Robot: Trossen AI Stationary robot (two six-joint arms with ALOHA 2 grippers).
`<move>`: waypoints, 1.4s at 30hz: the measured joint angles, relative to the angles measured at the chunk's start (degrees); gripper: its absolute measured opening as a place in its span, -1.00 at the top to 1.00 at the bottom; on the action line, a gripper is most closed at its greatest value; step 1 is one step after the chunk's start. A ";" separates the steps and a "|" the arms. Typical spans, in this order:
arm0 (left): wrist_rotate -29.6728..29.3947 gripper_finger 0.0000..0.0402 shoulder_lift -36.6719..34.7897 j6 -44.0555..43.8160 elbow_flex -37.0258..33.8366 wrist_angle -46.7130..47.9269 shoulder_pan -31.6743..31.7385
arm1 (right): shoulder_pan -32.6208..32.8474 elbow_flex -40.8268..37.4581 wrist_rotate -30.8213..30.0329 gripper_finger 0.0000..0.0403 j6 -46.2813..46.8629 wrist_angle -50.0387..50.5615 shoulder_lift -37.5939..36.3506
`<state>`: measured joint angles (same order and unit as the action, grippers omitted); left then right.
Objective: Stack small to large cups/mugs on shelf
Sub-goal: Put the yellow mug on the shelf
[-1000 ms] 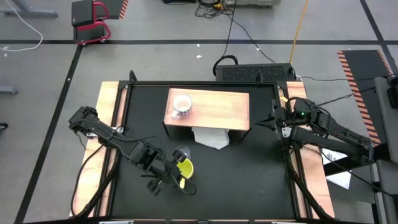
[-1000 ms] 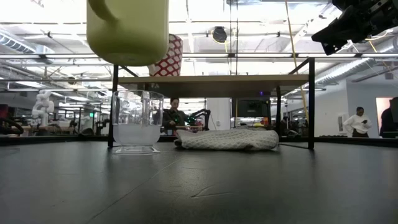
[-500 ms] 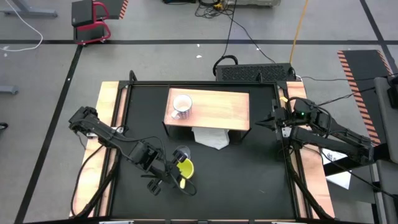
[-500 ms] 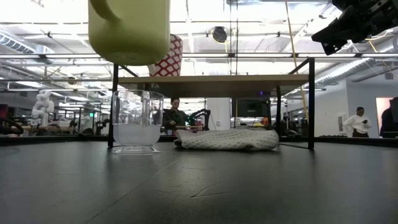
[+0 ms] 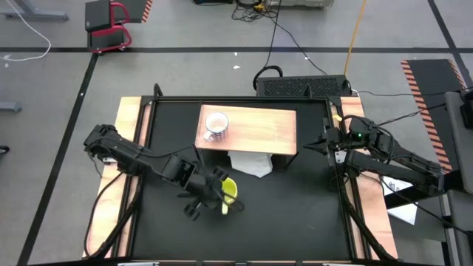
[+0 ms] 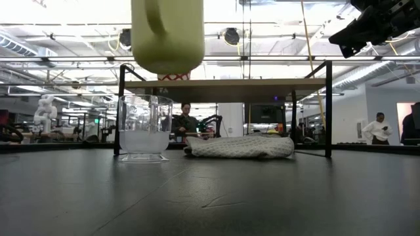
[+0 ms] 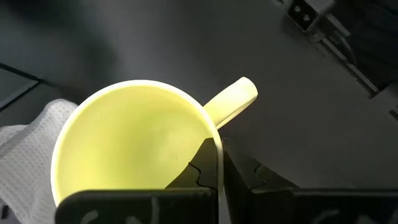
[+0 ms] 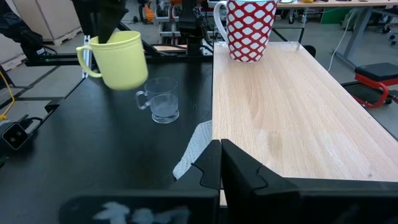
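My left gripper is shut on a yellow handled mug, held in the air over the black table in front of the shelf; the mug also shows in the low view and the right wrist view. A clear glass cup stands on its base on the table just behind it. A white mug with a red pattern stands on the left end of the light-wood shelf. My right gripper is shut and empty at the shelf's right end. My left gripper pinches the yellow mug's wall at the rim, right beside the handle, one finger inside the mug and one outside. The fingers come from above, pointing down. The mug hangs upright, lifted clear of the table.
A white cloth lies on the table under the shelf's front edge. The shelf top to the right of the white mug is bare wood. People and benches show in the room beyond the table.
My left gripper has carried the yellow mug toward the table's right edge and a little toward the far edge, closer to the shelf. The mug stays lifted and upright and has turned about, so its handle now faces the near side.
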<state>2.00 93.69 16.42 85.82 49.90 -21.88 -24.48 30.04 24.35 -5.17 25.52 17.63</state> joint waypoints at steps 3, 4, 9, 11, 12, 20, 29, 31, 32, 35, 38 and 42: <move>1.14 0.98 0.00 1.25 0.00 0.02 1.91 | 0.01 0.00 0.01 1.00 0.00 0.00 0.00; 1.33 0.98 0.00 1.54 0.00 0.03 2.56 | -0.01 0.00 0.00 1.00 0.00 0.00 0.00; 3.31 0.98 0.00 3.03 0.00 0.14 5.35 | 0.00 0.00 0.00 1.00 0.00 0.00 0.00; 3.60 0.98 0.00 3.88 0.00 0.14 6.23 | 0.01 0.00 0.01 1.00 0.00 0.00 0.00; 3.72 0.98 0.00 4.25 0.00 0.14 6.61 | -0.01 0.00 0.01 1.00 0.00 0.00 0.01; 4.25 0.98 0.00 6.45 0.00 0.63 9.99 | 0.00 0.00 0.01 1.00 0.01 0.02 0.00; 6.03 0.98 0.00 6.82 0.00 0.82 12.01 | 0.02 0.00 0.01 1.00 0.09 0.02 0.00; 6.09 0.98 0.00 7.11 0.00 0.81 11.99 | 0.02 0.00 0.01 1.00 0.09 0.04 0.00; 6.10 0.98 0.00 7.11 0.00 0.80 12.01 | 0.00 0.00 0.03 1.00 0.09 0.02 0.00; 6.10 0.98 0.00 7.13 0.00 0.77 12.01 | -0.01 0.00 0.03 1.00 0.09 0.04 0.00; 6.10 0.98 0.00 7.13 -0.02 0.79 12.01 | -0.01 0.00 0.03 1.00 0.09 0.04 0.00; 6.15 0.98 0.00 7.07 -0.02 0.80 12.01 | -0.01 0.00 0.03 1.00 0.09 0.04 0.00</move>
<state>8.16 93.69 23.49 85.80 50.70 -9.87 -24.49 30.04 24.38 -5.08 25.56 17.63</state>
